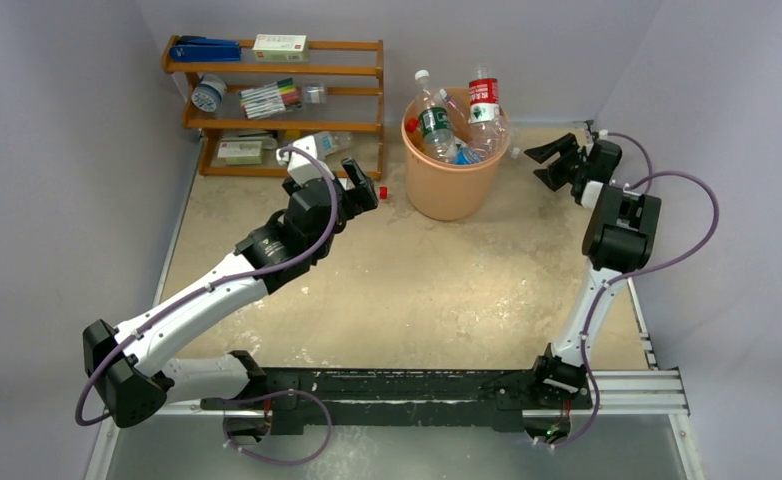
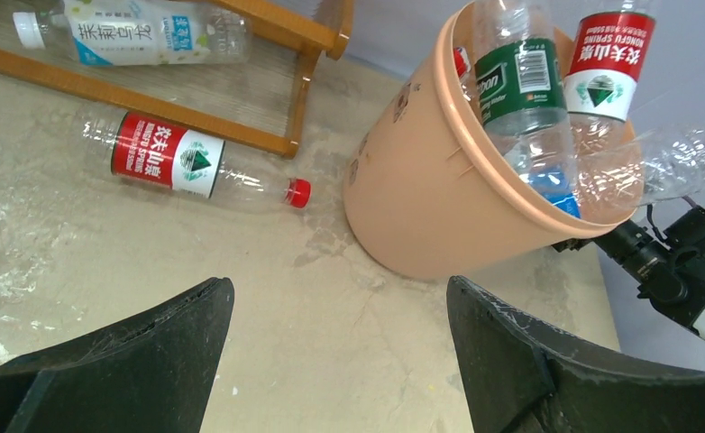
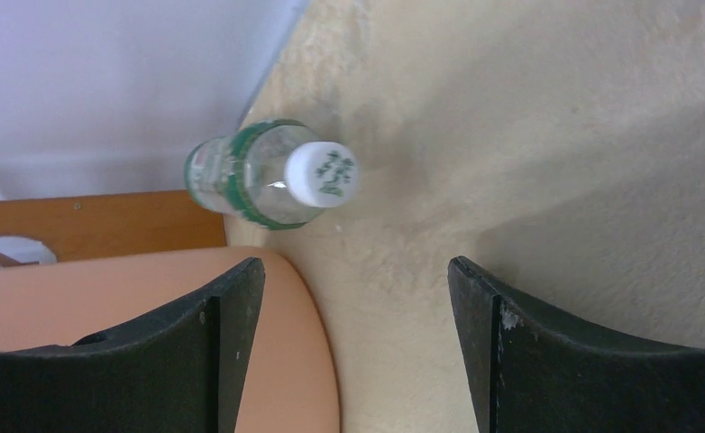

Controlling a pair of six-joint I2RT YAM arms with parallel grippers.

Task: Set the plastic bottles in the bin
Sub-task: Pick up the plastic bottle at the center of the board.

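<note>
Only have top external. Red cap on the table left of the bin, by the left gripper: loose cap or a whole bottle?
Observer: Whole bottle. Left wrist shows a clear red-label bottle lying on the table, red cap toward the bin, not touching it.
Operator: Left gripper on it?
Observer: No. The left gripper is open and empty; the bottle lies ahead of it.
Operator: Right side?
Observer: Right wrist shows a green-label bottle, white cap, just past the bin's rim, ahead of the open right gripper.
</note>
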